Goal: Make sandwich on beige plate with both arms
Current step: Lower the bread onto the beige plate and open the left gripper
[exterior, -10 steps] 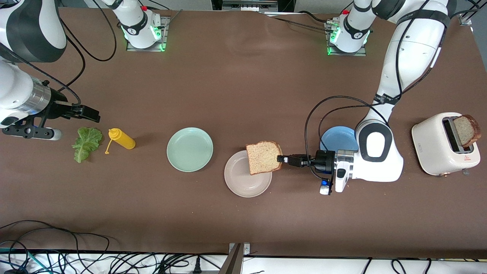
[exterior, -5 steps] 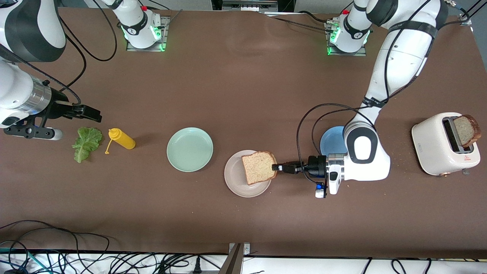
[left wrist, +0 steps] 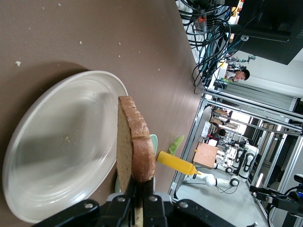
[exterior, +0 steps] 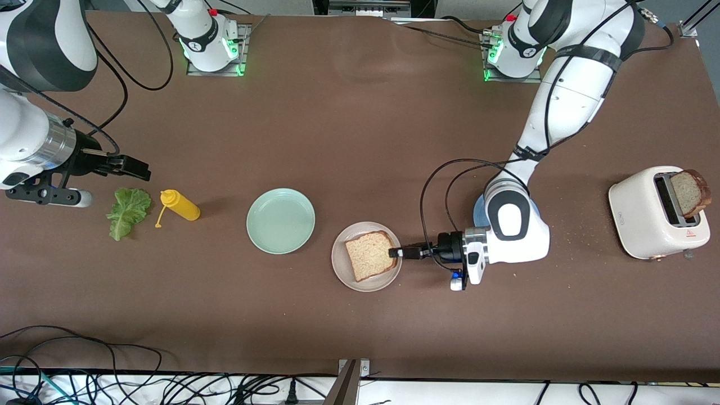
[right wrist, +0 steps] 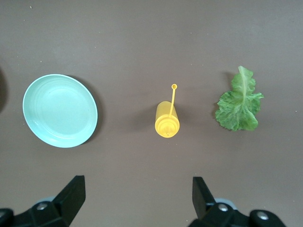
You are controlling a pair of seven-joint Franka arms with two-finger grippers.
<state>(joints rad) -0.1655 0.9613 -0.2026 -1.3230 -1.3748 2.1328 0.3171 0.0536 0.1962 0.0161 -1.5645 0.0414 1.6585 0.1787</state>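
One bread slice is hanging over the beige plate, pinched in your left gripper jaws. Your right gripper is waiting, jaws spread, over the counter by the lettuce leaf.

We counted three plates on the table: one beige plate, one mint-green plate, and one blue plate, mostly hidden under the left arm. We saw two slices of bread: one slice over the beige plate, and a second slice sticking out of the single white toaster. There was one lettuce leaf and one yellow squeeze bottle. We counted two arms, each with one gripper: the left gripper and the right gripper.
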